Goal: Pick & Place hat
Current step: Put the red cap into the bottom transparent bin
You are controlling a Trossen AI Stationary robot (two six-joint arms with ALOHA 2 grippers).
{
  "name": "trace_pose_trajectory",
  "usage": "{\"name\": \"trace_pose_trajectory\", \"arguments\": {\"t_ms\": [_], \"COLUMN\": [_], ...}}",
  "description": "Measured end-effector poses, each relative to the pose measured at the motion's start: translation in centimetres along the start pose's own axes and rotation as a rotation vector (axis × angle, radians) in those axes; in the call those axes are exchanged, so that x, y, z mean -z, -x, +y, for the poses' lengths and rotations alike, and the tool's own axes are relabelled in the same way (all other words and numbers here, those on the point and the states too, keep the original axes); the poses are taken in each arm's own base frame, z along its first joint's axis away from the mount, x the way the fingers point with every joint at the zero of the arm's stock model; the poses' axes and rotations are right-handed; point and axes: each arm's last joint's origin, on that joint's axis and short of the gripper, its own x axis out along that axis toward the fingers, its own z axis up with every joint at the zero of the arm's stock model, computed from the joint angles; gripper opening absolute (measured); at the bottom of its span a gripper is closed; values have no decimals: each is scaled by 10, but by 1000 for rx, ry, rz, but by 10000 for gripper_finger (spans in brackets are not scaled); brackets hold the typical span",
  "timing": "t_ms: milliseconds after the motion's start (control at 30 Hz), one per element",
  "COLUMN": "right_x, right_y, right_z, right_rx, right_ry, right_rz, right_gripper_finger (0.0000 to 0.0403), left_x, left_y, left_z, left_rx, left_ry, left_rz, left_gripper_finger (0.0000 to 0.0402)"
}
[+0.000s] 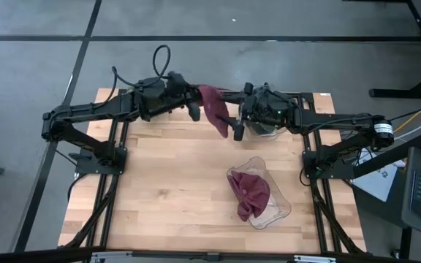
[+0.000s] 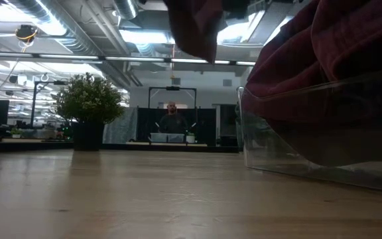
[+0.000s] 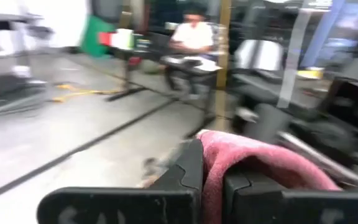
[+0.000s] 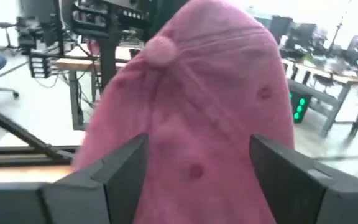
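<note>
A maroon hat (image 1: 212,107) hangs in the air above the far middle of the wooden table (image 1: 167,183). My left gripper (image 1: 194,107) is shut on it from the left. My right gripper (image 1: 236,126) is open on the hat's right. In the right wrist view its fingers stand on either side of the hat's crown (image 4: 197,106), below the top button (image 4: 160,48). The low view shows the hat's lower end (image 2: 197,30) well above the tabletop. A second maroon hat (image 1: 250,193) lies in a clear plastic container (image 1: 278,212). My left gripper pinches a fold of the hat's cloth (image 3: 211,163) between its two fingers, reaching level from the table's left. One layer or several, I cannot tell. The hat hangs below and beside the fingers, clear of the table. My right gripper: I cannot tell whether its fingers (image 4: 124,167) touch the hat.
The clear container (image 2: 310,139) with the second hat (image 2: 330,53) stands on the table's near right part. Bare wood lies to its left and toward the near edge. Beyond the table a person sits at a desk.
</note>
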Motion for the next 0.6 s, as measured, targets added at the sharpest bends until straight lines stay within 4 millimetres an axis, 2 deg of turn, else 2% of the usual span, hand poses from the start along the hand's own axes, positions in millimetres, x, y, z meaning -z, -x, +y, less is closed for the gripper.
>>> {"name": "trace_pose_trajectory", "arguments": {"t_ms": [233, 400, 600], "right_x": [0, 0, 0], "right_y": [0, 0, 0], "right_z": [-1, -2, -3], "right_rx": [39, 67, 95], "right_ry": [-124, -164, -160], "right_rz": [3, -3, -5], "right_gripper_finger": [276, 276, 276], "left_x": [0, 4, 15], "left_y": [1, 1, -11], "left_z": [7, 9, 6], "left_rx": [-224, -290, -298], "left_ry": [55, 99, 182], "left_rz": [-40, -22, -3], "left_gripper_finger": [4, 4, 4]}}
